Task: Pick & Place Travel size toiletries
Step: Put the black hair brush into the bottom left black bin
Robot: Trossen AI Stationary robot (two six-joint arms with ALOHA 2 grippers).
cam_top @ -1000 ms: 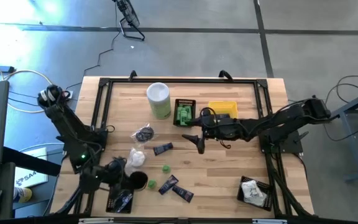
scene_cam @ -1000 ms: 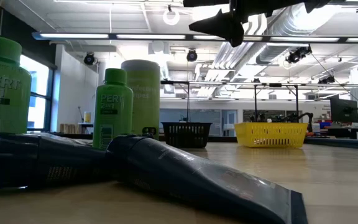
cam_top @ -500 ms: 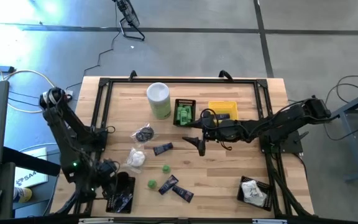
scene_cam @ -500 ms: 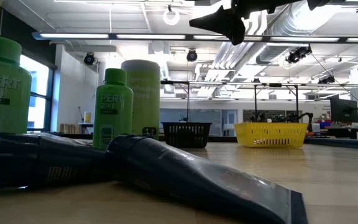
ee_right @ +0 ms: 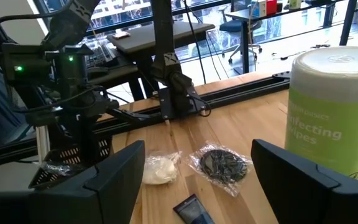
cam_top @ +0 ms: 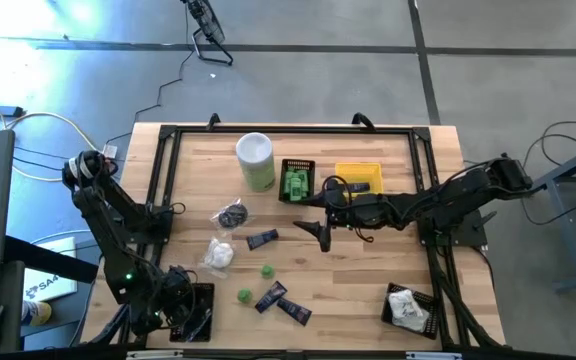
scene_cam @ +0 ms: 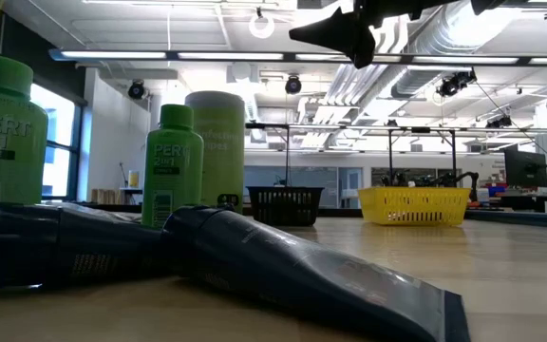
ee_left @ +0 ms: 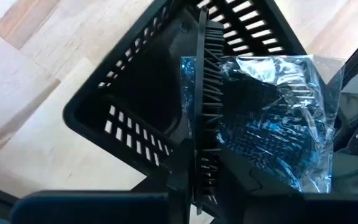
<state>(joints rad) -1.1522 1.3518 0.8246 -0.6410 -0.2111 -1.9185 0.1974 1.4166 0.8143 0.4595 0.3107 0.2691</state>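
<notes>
From my screens, the left hand [cam_top: 183,305] sits low at the near left corner of the counter [cam_top: 368,270], right over the black mesh basket [cam_top: 196,310] there. Its wrist camera looks straight down onto that basket's rim, where a dark round piece wrapped in clear plastic [ee_left: 272,124] lies inside; I cannot tell how far its fingers stand apart or whether they touch the packet. The right hand [cam_top: 320,231] hangs above the middle of the counter with its fingers spread wide and nothing between them (in the low view it shows only as a dark shape near the ceiling lights). The remaining toiletries are scattered over the left half of the counter: another wrapped dark round piece [cam_top: 232,214], a white soft packet [cam_top: 218,254] just in front of it, a navy tube [cam_top: 262,239] beside the right hand, two green bottles [cam_top: 266,270] and [cam_top: 244,295] lying apart, and two more navy tubes [cam_top: 271,296] and [cam_top: 294,311] near the front edge. At the far side stand the tall white-and-green canister [cam_top: 255,160], a second black basket [cam_top: 296,180] holding green bottles, and the yellow basket [cam_top: 360,177] with a dark item in it. A further black basket [cam_top: 409,306] at the near right corner carries white packets.
</notes>
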